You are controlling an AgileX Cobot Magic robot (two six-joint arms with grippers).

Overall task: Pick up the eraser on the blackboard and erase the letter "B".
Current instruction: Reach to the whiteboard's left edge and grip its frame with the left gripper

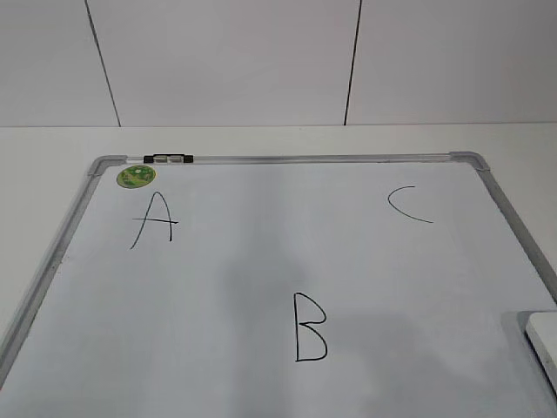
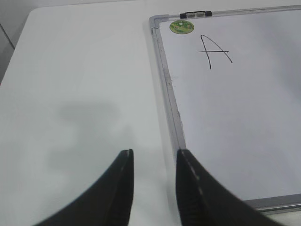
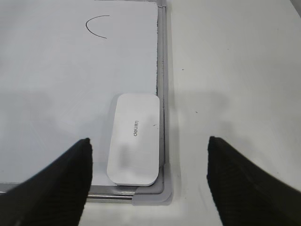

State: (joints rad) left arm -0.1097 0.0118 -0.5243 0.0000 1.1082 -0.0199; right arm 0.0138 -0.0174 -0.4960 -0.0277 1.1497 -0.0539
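The blackboard [image 1: 261, 261] is a white dry-erase board with a grey frame, lying flat on the table. The black letter "B" [image 1: 310, 327] is near its front middle, with "A" [image 1: 153, 220] at the left and "C" [image 1: 407, 205] at the right. The white eraser [image 3: 134, 138] lies flat in the board's near right corner, against the frame; its edge shows in the exterior view [image 1: 544, 340]. My right gripper [image 3: 148, 141] is open wide above it, fingers to either side. My left gripper [image 2: 154, 153] is open and empty over the board's left frame [image 2: 170, 94].
A round green sticker [image 1: 135, 177] and a black clip [image 1: 169, 158] sit at the board's far left corner. White table [image 2: 84, 84] surrounds the board; a white panelled wall [image 1: 226, 61] stands behind it.
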